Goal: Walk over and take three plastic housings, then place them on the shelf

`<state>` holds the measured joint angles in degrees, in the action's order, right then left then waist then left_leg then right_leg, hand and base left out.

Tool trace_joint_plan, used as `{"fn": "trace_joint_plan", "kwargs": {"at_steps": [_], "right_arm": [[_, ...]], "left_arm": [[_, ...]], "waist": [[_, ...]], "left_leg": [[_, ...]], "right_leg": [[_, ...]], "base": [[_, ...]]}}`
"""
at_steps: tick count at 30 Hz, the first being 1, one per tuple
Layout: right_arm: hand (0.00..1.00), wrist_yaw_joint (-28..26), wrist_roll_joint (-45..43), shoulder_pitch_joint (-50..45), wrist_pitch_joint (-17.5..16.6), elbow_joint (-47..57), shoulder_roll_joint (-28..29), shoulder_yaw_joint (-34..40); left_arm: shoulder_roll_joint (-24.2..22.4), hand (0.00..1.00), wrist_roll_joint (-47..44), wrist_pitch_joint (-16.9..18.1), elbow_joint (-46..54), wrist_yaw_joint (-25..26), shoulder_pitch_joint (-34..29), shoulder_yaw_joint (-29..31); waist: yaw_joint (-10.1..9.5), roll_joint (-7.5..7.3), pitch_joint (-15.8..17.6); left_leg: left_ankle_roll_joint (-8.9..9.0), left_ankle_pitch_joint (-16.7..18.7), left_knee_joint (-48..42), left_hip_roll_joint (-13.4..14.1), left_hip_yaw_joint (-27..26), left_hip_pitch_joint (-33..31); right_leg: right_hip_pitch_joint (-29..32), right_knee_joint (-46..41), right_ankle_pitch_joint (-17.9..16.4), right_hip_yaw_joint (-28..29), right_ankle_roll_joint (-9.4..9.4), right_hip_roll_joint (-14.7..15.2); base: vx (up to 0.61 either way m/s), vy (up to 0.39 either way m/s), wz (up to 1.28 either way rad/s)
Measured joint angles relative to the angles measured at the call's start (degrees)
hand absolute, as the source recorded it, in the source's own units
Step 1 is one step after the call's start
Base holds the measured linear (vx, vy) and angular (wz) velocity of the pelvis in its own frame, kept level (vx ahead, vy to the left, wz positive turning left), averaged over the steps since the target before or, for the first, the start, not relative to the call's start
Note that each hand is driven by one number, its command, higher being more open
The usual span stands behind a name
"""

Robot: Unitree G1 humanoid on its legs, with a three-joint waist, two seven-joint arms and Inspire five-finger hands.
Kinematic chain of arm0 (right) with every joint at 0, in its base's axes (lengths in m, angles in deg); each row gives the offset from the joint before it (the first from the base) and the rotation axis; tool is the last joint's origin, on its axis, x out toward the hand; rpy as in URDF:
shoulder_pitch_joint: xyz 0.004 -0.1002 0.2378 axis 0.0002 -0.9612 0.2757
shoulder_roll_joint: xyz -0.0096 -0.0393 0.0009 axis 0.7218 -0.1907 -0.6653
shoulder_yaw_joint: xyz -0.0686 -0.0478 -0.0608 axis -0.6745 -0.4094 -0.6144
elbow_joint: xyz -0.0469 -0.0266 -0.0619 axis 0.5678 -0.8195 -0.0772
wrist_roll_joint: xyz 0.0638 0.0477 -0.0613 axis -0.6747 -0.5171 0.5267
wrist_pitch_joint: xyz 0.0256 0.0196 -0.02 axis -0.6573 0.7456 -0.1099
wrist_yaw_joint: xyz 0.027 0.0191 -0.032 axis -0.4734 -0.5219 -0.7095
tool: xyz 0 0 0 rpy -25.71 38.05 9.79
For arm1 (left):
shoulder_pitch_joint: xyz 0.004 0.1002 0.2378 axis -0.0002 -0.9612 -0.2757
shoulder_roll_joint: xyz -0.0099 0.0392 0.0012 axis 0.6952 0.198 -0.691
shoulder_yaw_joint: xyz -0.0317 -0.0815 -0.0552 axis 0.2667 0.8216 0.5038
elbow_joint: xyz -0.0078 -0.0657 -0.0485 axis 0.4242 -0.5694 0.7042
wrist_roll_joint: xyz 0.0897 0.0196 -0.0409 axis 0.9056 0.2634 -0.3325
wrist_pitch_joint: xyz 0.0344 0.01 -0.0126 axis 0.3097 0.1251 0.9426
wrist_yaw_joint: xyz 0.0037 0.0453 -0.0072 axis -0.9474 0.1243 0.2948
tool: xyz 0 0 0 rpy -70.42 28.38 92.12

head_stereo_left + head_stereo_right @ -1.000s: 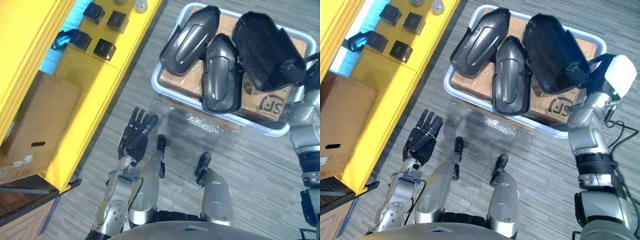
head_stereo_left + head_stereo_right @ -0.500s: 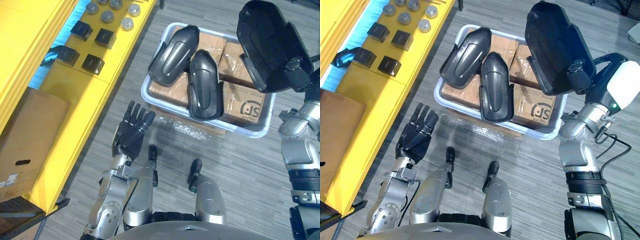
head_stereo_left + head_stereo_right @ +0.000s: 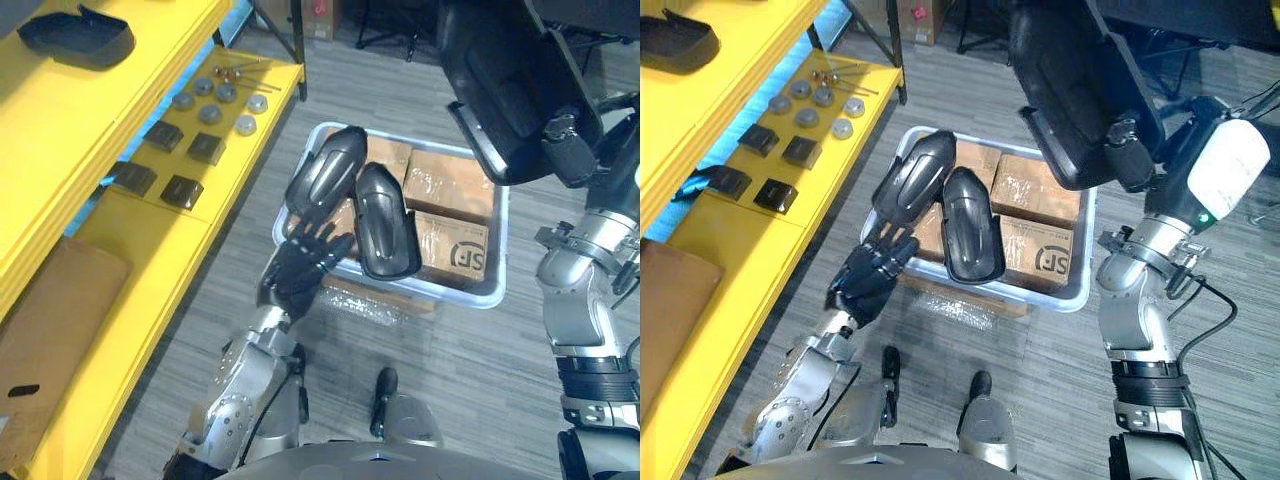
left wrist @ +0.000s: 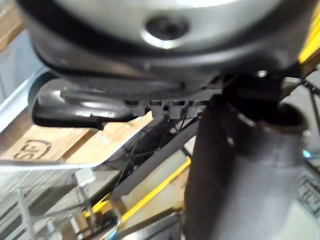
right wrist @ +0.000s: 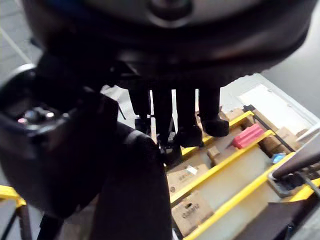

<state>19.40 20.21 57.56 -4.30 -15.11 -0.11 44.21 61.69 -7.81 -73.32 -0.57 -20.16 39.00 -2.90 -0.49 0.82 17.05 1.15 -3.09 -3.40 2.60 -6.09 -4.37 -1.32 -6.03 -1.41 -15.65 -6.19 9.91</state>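
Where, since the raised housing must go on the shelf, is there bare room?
For the raised housing: the top board is bare beside the shelved housing. The lower board is bare between the blocks and the box. Its far end is crowded with blocks and discs.

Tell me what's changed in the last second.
The right hand, shut on one black housing, has lifted it out of the bin and holds it high. The open left hand has reached forward to the bin's near rim. The other two housings lie in the bin as before.
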Motion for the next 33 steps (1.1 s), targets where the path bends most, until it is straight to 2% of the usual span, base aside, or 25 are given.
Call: {"fn": "trace_joint_plan", "kwargs": {"at_steps": [4,9,14,20,27,28,31,33], "right_arm": [[0.0,0.0,0.7,-1.4,-6.0,0.6,4.3,-3.6],[0.0,-0.3,2.0,-2.3,-10.1,1.1,7.8,-7.8],[0.0,-1.9,2.7,-3.8,-13.9,1.5,10.0,-10.7],[0.0,-3.6,2.6,-5.1,-15.4,1.5,12.5,-15.0],[0.0,-5.3,1.7,-6.2,-15.1,1.5,13.8,-15.5],[0.0,-5.6,0.9,-6.4,-14.7,1.2,14.1,-15.5],[0.0,-5.9,0.0,-7.8,-14.0,0.7,15.6,-16.0],[0.0,-6.2,0.1,-10.7,-14.1,0.7,15.8,-18.7]], "left_arm": [[-1.0,1.0,0.0,-1.9,-1.3,0.4,6.7,-3.5],[-4.0,1.0,-0.2,-3.0,-8.4,1.7,13.5,-4.4],[-5.1,1.0,-0.3,-3.0,-11.0,2.5,14.2,-4.4],[-5.3,1.0,-0.5,-2.4,-11.2,5.1,16.5,-4.2],[-5.3,1.0,0.4,1.0,-11.2,10.6,16.4,-5.4],[-5.3,0.0,1.5,2.3,-11.1,12.1,16.4,-6.1],[-5.9,0.0,2.2,6.5,-9.9,16.7,16.3,-6.4],[-10.3,0.0,2.0,11.6,-9.8,20.9,16.4,-2.4]], "waist": [[0.88,-0.15,-2.7],[2.63,0.12,-4.1],[3.57,0.43,-4.9],[3.73,0.47,-5.4],[3.66,0.5,-6.0],[3.68,0.49,-6.1],[3.78,0.4,-6.2],[3.9,0.07,-6.6]], "left_leg": [[-0.14,-0.2,2.6,-0.1,-2.3,3.3],[-0.07,-1.2,5.8,-0.2,-3.8,6.3],[-0.17,-2.4,8.1,-0.5,-4.7,7.9],[-0.27,-2.5,8.2,-0.7,-4.7,9.0],[-0.38,-2.5,8.3,-0.9,-4.5,8.9],[-0.42,-2.6,8.3,-1.0,-4.4,8.9],[-0.36,-2.8,8.3,-1.1,-4.3,8.9],[-0.33,-2.8,8.3,-1.0,-4.3,8.9]], "right_leg": [[-1.3,1.3,0.5,1.9,-0.35,0.0],[-1.8,1.3,0.5,3.5,-0.38,-0.1],[-1.9,1.3,0.6,4.1,-0.44,-0.1],[-2.9,1.4,0.6,4.6,-0.53,0.1],[-3.3,2.4,1.3,4.3,-0.47,0.1],[-3.5,2.7,1.5,4.3,-0.45,0.1],[-3.8,3.4,1.9,4.0,-0.32,-0.1],[-3.8,3.4,1.9,4.0,-0.29,-0.2]], "base": [[0.03,0.017,-0.27],[0.01,0.011,-0.18],[0.0,0.004,-0.08],[0.0,0.002,-0.01],[-0.02,0.012,0.01],[0.0,0.0,0.0],[0.0,0.008,-0.01],[0.0,0.0,0.0]]}}
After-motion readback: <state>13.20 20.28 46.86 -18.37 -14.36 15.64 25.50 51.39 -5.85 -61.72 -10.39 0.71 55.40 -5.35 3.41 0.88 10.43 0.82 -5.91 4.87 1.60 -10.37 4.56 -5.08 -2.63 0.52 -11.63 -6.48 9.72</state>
